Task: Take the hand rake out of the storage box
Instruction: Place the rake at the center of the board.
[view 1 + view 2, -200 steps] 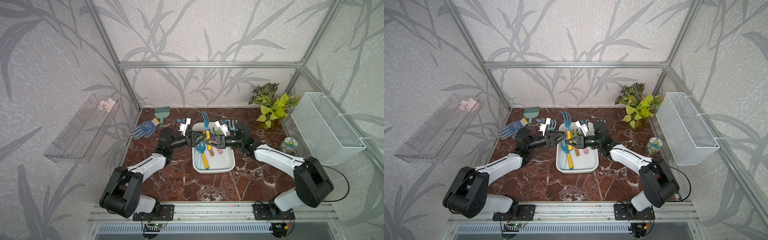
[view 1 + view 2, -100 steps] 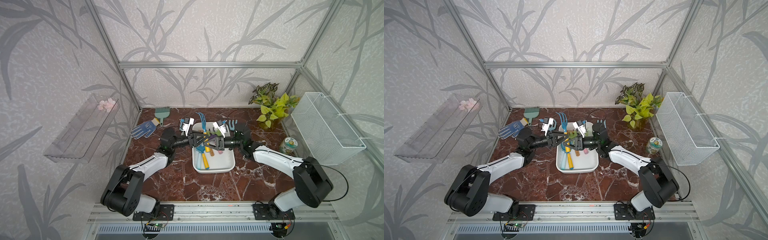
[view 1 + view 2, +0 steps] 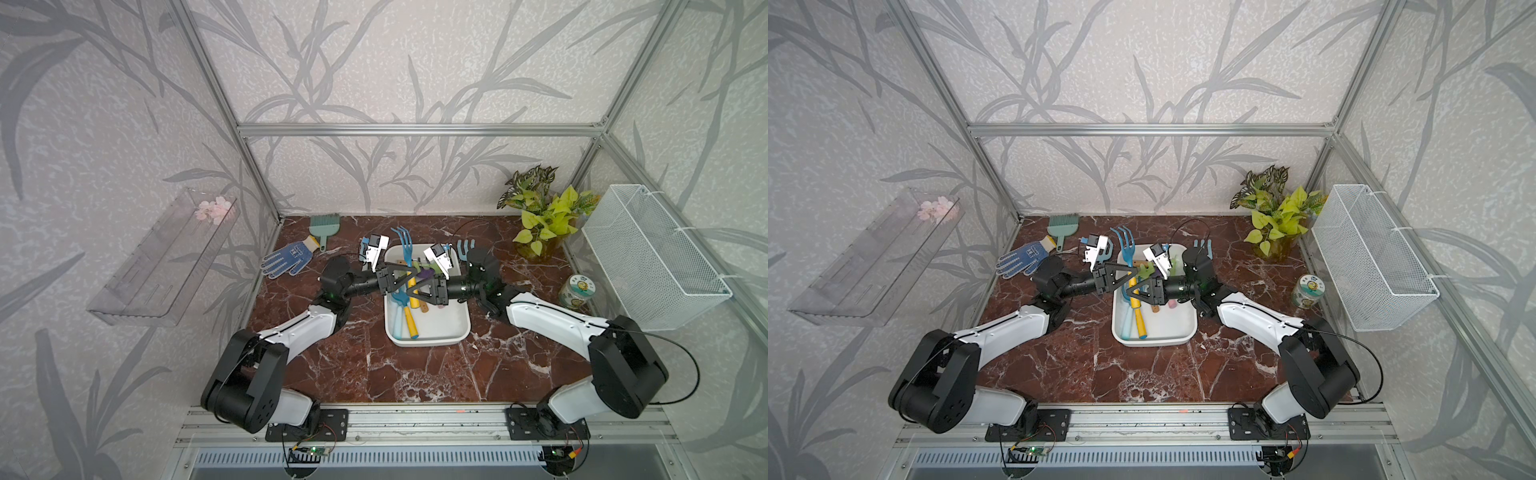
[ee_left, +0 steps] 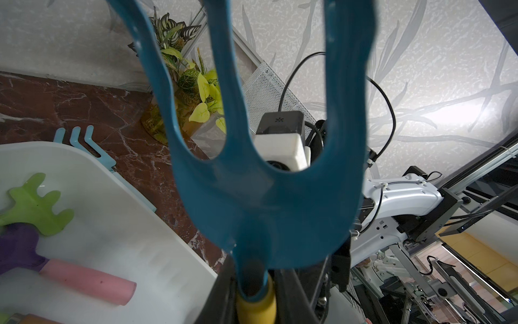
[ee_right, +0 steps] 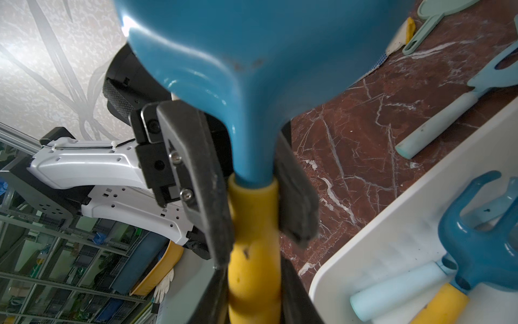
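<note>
- Rake [image 3: 402,244]: blue three-tined head, yellow handle. It is lifted off the floor of the box and tilted, with its head toward 12 o'clock. In both top views its head reaches past the box's 12 o'clock rim, with the handle still over the box.
- Box [image 3: 446,322]: white tub, mid-table, lying flat.
- Left gripper [image 3: 411,273]: enters from 9 o'clock and pinches the rake at the neck, where blue meets yellow. In the left wrist view its fingers [image 4: 217,297] press on either side of the neck.
- Right gripper [image 3: 409,296]: enters from 3 o'clock and pinches the yellow handle just beside the left gripper's hold, on the 6 o'clock side. In the right wrist view its fingers [image 5: 294,294] flank the handle.
- Left in the box:
  - a second blue-headed rake [image 3: 409,320]
  - a pale-handled rake [image 3: 397,322]
  - a green rake [image 4: 36,204]
  - a pink-handled tool [image 4: 87,280]
- Outside the box: a pale-blue rake [image 3: 463,247] at 1 o'clock, touching the rim.
- Done, by judgement: one rake is picked out, gripped and raised free of the others.
- Left to do, by judgement:
  - carry the rake fully past the rim
  - set it on the table [image 3: 415,374]
  - release it
- Note: the double hold suggests one gripper must let go before the rake can travel far to either side.
</note>
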Controlling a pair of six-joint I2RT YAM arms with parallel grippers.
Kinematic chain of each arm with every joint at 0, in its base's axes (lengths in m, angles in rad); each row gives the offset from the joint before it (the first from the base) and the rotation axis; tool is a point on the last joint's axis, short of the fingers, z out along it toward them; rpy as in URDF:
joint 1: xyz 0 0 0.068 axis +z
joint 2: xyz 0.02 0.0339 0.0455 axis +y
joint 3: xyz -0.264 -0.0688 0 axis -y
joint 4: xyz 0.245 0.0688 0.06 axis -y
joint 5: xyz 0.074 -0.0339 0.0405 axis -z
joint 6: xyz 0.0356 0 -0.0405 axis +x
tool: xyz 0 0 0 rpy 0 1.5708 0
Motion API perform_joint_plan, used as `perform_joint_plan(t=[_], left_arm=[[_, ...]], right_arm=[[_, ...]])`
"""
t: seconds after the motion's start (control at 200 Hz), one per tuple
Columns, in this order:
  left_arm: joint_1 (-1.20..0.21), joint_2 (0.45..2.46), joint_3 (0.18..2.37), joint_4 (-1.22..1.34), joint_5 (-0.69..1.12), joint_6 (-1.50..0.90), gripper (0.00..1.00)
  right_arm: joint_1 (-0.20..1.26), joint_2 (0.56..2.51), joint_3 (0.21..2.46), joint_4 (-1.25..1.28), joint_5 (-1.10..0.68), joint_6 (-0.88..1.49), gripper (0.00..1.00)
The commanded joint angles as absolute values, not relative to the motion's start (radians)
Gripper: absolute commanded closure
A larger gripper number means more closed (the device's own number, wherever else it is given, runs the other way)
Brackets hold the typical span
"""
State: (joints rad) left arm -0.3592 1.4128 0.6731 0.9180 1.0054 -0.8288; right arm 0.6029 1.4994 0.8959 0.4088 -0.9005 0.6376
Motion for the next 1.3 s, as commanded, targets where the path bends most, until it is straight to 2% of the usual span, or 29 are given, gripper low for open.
perform_joint_plan(t=[0.0, 0.025, 0.08, 0.195, 0.365, 0.52, 0.585, 0.825, 1.0, 1.3], left_arm=[[-0.356, 1.381, 0.695, 0.882, 1.000, -0.744, 0.92], [-0.353, 1.374, 0.697, 0.853, 0.993, -0.728, 0.93], [-0.348, 1.351, 0.705, 0.758, 0.975, -0.679, 0.93], [-0.332, 1.284, 0.734, 0.481, 0.893, -0.531, 0.93], [-0.323, 1.206, 0.813, 0.064, 0.641, -0.316, 0.93], [-0.322, 1.208, 0.869, -0.101, 0.376, -0.266, 0.95], [-0.320, 1.221, 0.911, -0.183, 0.280, -0.244, 0.95], [-0.305, 1.317, 1.045, -0.392, 0.064, -0.199, 0.95], [-0.282, 1.407, 1.141, -0.482, 0.007, -0.205, 0.95], [-0.186, 1.629, 1.344, -0.635, 0.034, -0.162, 0.95]], right_arm=[[0.601, 1.445, 0.897, 0.397, -0.881, 0.645, 0.63], [0.601, 1.442, 0.895, 0.388, -0.873, 0.645, 0.54], [0.601, 1.433, 0.889, 0.372, -0.851, 0.603, 0.43], [0.599, 1.399, 0.873, 0.307, -0.778, 0.547, 0.31], [0.599, 1.342, 0.852, 0.189, -0.649, 0.442, 0.27], [0.599, 1.303, 0.811, 0.122, -0.517, 0.359, 0.26], [0.599, 1.293, 0.796, 0.092, -0.455, 0.318, 0.17], [0.601, 1.267, 0.739, 0.048, -0.244, 0.234, 0.00], [0.612, 1.255, 0.706, 0.040, -0.115, 0.218, 0.01], [0.613, 1.267, 0.711, 0.027, -0.087, 0.229, 0.01]])
